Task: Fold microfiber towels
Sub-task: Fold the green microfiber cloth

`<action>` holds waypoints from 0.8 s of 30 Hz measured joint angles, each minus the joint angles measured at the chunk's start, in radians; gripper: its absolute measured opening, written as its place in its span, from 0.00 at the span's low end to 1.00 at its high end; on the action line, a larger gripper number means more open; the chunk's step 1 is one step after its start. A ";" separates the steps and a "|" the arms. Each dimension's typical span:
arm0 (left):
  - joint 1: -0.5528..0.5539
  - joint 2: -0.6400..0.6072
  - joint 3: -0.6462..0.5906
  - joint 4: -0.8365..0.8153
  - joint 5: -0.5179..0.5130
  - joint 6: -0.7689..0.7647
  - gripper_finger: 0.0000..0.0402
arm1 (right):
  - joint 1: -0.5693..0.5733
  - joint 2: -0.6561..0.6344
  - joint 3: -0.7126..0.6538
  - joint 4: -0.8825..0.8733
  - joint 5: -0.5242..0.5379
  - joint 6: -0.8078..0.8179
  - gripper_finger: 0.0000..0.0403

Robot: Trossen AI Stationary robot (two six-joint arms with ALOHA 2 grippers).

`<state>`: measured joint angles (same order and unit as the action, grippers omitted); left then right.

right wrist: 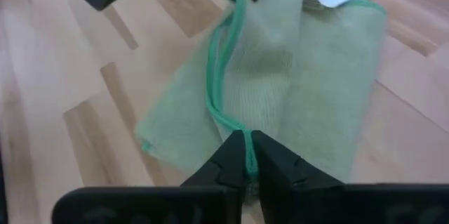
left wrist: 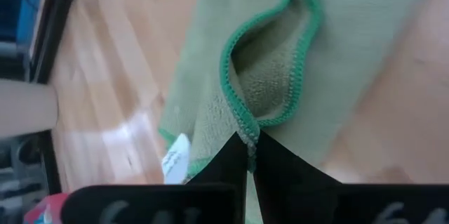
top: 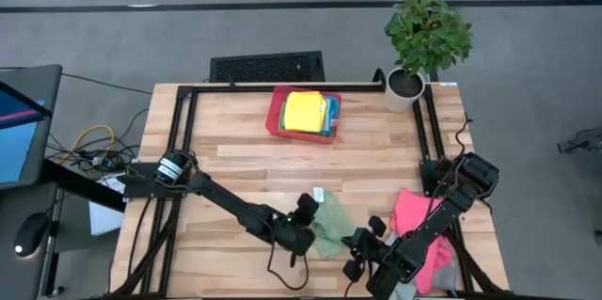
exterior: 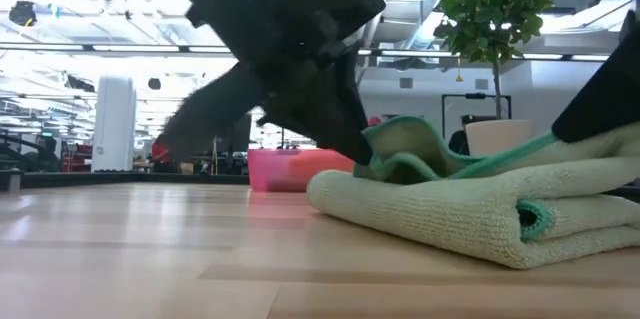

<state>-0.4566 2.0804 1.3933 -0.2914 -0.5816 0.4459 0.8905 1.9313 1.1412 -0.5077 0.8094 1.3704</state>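
Green microfiber towel lies half-folded near the table's front edge, left gripper pinched tight on its teal hem and right gripper slightly open around it, probably to carry that edge across for the next fold.
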 joint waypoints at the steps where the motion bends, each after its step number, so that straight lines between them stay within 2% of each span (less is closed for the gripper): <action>1: 0.005 0.000 0.000 0.006 0.001 -0.006 0.01 | 0.001 0.001 0.000 -0.009 -0.001 0.013 0.13; 6: 0.017 -0.001 0.000 0.016 0.020 -0.014 0.05 | 0.002 0.003 0.000 -0.010 -0.028 0.019 0.18; 10: 0.029 -0.001 0.000 0.017 0.026 -0.046 0.08 | 0.002 0.003 0.000 -0.055 -0.028 0.068 0.26; 16: 0.047 -0.001 0.000 0.022 0.026 -0.052 0.09 | 0.030 -0.007 0.000 -0.139 0.042 0.176 0.38; 19: 0.054 -0.001 0.000 0.030 0.021 -0.043 0.09 | 0.046 -0.011 0.007 -0.146 0.087 0.177 0.40; 24: 0.064 -0.001 0.000 0.058 0.020 -0.033 0.09 | 0.045 -0.013 0.013 -0.147 0.086 0.174 0.38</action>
<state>-0.3924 2.0792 1.3933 -0.2339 -0.5620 0.4132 0.9360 1.9186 1.1545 -0.6550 0.8951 1.5447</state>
